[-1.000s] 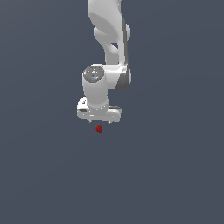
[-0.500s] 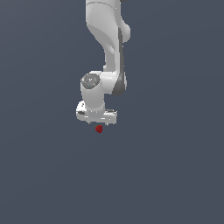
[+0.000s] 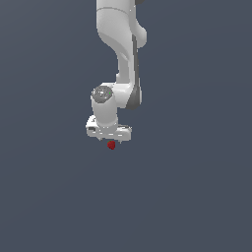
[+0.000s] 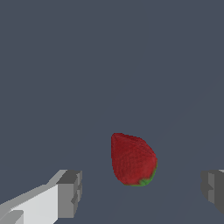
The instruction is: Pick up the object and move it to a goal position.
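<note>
The object is a small dark red strawberry [image 3: 111, 145] with a green end, lying on the grey floor. In the exterior view the white gripper [image 3: 109, 138] hangs just above it, its fingertips just showing below the hand. In the wrist view the strawberry [image 4: 132, 159] lies between the two grey fingertips [image 4: 70, 194], which stand wide apart on either side without touching it. The gripper [image 4: 142, 192] is open and empty.
The white arm [image 3: 120, 54] comes down from the top of the exterior view. A flat dark grey surface [image 3: 197, 187] fills the view all around.
The arm has lowered the gripper closer to the strawberry. The strawberry has not moved.
</note>
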{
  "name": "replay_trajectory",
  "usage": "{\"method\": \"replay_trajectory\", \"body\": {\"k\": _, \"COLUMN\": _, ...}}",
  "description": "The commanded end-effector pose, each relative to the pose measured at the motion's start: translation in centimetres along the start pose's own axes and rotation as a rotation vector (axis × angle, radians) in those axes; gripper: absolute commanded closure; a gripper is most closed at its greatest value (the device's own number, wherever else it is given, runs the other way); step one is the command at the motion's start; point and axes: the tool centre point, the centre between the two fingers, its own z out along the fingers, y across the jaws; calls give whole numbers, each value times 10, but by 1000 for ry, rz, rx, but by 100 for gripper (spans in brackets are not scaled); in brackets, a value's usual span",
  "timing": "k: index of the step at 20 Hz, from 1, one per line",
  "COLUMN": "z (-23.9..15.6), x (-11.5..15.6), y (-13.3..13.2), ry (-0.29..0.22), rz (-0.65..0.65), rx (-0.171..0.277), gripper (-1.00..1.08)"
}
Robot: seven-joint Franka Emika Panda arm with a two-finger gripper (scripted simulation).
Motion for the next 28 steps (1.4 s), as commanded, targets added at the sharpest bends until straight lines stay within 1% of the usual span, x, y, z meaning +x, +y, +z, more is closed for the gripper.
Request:
{"method": "replay_trajectory", "body": {"k": 1, "z": 11, "x": -1, "y": 0, "ry": -1, "rz": 0, "rx": 0, "gripper": -92}}
{"method": "replay_trajectory", "body": {"k": 6, "z": 34, "x": -1, "y": 0, "ry": 0, "rz": 1, "rx": 0, "gripper": -92}}
{"method": "replay_trajectory", "body": {"k": 11, "z": 41, "x": 0, "y": 0, "ry": 0, "rz": 1, "rx": 0, "gripper": -92}}
{"method": "replay_trajectory", "body": {"k": 12, "z": 41, "x": 0, "y": 0, "ry": 0, "rz": 1, "rx": 0, "gripper": 108}}
{"method": "replay_trajectory", "body": {"k": 23, "z": 40, "x": 0, "y": 0, "ry": 1, "rz": 1, "rx": 0, "gripper": 108}}
{"method": "replay_trajectory", "body": {"k": 28, "z": 32, "x": -3, "y": 0, "ry": 1, "rz": 1, "rx": 0, "gripper": 108}}
